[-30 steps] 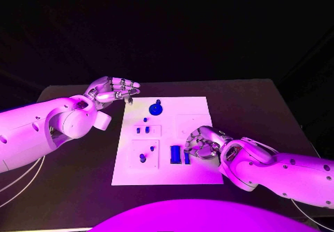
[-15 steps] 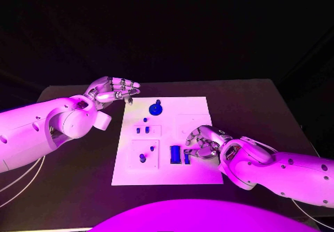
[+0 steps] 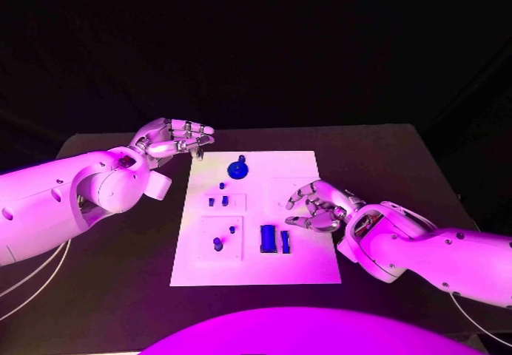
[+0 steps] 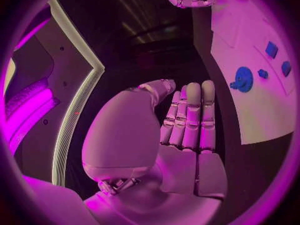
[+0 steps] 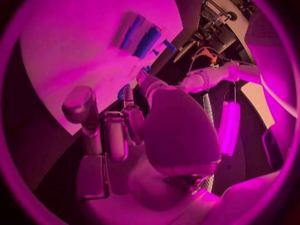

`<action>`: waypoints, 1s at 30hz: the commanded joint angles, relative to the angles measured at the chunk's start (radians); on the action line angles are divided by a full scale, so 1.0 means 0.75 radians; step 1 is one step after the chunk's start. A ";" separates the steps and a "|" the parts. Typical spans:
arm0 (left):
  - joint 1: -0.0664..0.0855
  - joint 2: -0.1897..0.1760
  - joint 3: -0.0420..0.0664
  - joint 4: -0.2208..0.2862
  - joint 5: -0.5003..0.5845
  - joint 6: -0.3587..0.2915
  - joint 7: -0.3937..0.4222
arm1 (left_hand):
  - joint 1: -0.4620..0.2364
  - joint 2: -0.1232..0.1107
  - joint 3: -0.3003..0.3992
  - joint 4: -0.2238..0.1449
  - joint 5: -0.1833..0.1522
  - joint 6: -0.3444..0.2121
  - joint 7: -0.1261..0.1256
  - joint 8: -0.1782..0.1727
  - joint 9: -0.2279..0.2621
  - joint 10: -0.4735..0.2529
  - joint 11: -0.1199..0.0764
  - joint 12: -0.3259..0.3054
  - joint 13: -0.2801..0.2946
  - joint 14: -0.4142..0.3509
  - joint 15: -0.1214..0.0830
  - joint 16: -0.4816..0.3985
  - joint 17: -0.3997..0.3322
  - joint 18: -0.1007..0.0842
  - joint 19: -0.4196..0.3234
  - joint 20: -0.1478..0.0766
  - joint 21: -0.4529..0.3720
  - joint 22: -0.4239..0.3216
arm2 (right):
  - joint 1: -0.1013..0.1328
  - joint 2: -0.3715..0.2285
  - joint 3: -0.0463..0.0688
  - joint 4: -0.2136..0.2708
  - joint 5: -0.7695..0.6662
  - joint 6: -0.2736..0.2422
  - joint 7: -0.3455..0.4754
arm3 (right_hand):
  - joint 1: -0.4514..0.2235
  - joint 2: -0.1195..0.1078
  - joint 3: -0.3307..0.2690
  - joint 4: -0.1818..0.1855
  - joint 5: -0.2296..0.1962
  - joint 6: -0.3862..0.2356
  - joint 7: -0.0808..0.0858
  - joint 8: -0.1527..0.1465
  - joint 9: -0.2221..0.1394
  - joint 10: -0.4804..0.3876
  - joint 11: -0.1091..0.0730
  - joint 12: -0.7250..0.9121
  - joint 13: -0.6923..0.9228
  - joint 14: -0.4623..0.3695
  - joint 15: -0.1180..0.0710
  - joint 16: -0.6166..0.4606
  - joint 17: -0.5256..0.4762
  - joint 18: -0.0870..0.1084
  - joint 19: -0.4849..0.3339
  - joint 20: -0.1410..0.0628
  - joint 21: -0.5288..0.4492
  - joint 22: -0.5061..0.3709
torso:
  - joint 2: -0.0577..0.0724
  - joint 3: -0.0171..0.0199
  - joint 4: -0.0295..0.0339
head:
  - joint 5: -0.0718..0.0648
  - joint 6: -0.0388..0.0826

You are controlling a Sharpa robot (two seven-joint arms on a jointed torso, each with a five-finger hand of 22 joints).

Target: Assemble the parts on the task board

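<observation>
- Left robot hand [image 3: 171, 138] hovers at the white board's [image 3: 256, 266] far corner, fingers curled in, holding nothing.
- Right robot hand [image 3: 318, 205], fingers spread and empty, hangs beside two blue bars [image 3: 274, 238].

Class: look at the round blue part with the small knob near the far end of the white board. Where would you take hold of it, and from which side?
Probably pinch the round blue part across its disc rim, coming down from above. It lies flat on the task board, so only the top and edge are exposed. The left hand is nearest, hovering beside the board's far corner, fingers curled, holding nothing.
</observation>
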 commanded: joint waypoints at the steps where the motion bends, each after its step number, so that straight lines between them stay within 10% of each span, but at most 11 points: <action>1: -0.001 0.016 0.000 -0.012 0.099 -0.051 0.086 | -0.026 -0.008 -0.011 0.018 -0.005 -0.008 0.000 0.007 -0.001 -0.012 0.000 0.013 0.000 -0.034 0.000 -0.021 -0.011 0.016 -0.023 0.005 -0.034 -0.018 | 0.039 0.003 0.002 -0.060 0.465 -0.010 0.361 | 0.030 0.003 -0.005 -0.001 0.041 -0.032 0.008 -0.013 -0.006 -0.060 0.011 -0.085 0.041 0.067 0.019 -0.041 0.056 0.035 -0.055 0.008 -0.189 0.105 | -0.021 -0.0145 -0.0044 | -0.002 0.030; 6: -0.009 0.046 -0.003 -0.054 0.182 -0.109 0.143 | -0.038 -0.019 -0.043 0.056 -0.011 -0.020 0.002 0.023 0.001 -0.031 0.010 0.023 -0.010 -0.166 0.022 -0.182 -0.097 0.012 -0.098 0.033 -0.205 -0.116 | 0.104 0.050 0.007 -0.226 0.815 0.075 0.591 | 0.086 0.007 0.033 -0.011 0.066 -0.111 0.044 -0.004 -0.005 -0.511 0.046 -0.733 -0.445 -0.202 0.055 -0.459 -0.545 0.105 -0.306 0.044 -0.847 -0.109 | -0.037 -0.0256 -0.0054 | -0.008 0.083; 8: -0.014 0.062 -0.003 -0.079 0.224 -0.136 0.169 | -0.035 -0.022 -0.055 0.075 -0.011 -0.026 0.003 0.032 0.003 -0.035 0.015 0.019 -0.025 -0.200 0.035 -0.287 -0.153 0.010 -0.124 0.052 -0.306 -0.178 | 0.122 0.084 0.011 -0.312 0.924 0.108 0.659 | 0.090 0.003 0.057 -0.007 0.067 -0.142 0.057 0.012 -0.006 -0.552 0.059 -0.818 -0.551 -0.340 0.069 -0.702 -0.805 0.106 -0.351 0.062 -0.923 -0.176 | -0.044 -0.0270 -0.0066 | -0.008 0.110; 17: -0.028 0.164 -0.003 -0.243 0.377 -0.173 0.264 | 0.005 -0.023 -0.189 0.169 -0.026 -0.085 -0.038 0.048 -0.015 -0.082 0.083 -0.138 -0.154 -0.328 0.138 -0.931 -0.350 0.002 -0.219 0.162 -0.877 -0.579 | 0.148 0.252 0.030 -0.702 1.326 0.266 0.812 | 0.073 -0.036 0.189 0.016 0.097 -0.209 0.122 0.005 -0.082 -0.640 0.152 -1.299 -1.163 -0.632 0.188 -1.336 -1.100 0.105 -0.687 0.189 -1.075 -0.587 | -0.067 -0.0291 -0.0040 | -0.006 0.222; 22: -0.033 0.214 -0.003 -0.317 0.405 -0.164 0.296 | 0.053 0.010 -0.300 0.198 -0.026 -0.109 -0.037 0.030 -0.057 -0.134 0.043 -0.225 -0.156 -0.387 0.121 -1.139 -0.402 -0.060 -0.258 0.165 -1.051 -0.722 | 0.150 0.312 0.035 -0.846 1.425 0.318 0.843 | 0.049 0.000 0.145 -0.057 0.099 -0.228 0.160 -0.073 -0.167 -0.699 0.214 -1.472 -1.454 -0.756 0.266 -1.635 -1.274 0.112 -0.866 0.275 -1.074 -0.926 | -0.069 -0.0224 -0.0009 | -0.004 0.262; 23: -0.032 0.200 -0.004 -0.299 0.323 -0.153 0.210 | -0.552 0.278 -0.726 -0.163 -0.398 -1.168 -0.269 -0.216 -0.417 -1.294 -0.188 -0.418 -0.241 -1.301 -0.097 -1.547 -0.623 -0.226 -1.093 -0.223 -1.232 -1.079 | 0.150 0.300 0.034 -0.810 1.233 0.203 0.737 | -0.512 0.296 -0.482 -0.263 -0.073 -1.294 -0.161 -0.347 -0.672 -1.904 -0.047 -1.737 -1.743 -1.955 0.056 -2.005 -1.743 -0.132 -1.877 -0.093 -1.155 -1.744 | -0.065 -0.0277 -0.0033 | -0.005 0.237; 30: -0.044 0.197 -0.003 -0.250 0.320 -0.230 0.222 | -0.840 0.278 -0.726 -0.163 -0.398 -1.168 -0.269 -0.216 -0.417 -1.294 -0.188 -0.418 -0.241 -1.301 -0.097 -1.547 -0.623 -0.226 -1.093 -0.223 -1.232 -1.079 | 0.137 0.289 0.051 -0.733 1.289 0.137 0.761 | -0.789 0.296 -0.482 -0.263 -0.073 -1.294 -0.161 -0.347 -0.672 -1.904 -0.047 -1.737 -1.743 -1.955 0.056 -2.005 -1.743 -0.132 -1.877 -0.093 -1.155 -1.744 | -0.086 -0.0167 -0.0014 | 0.011 0.275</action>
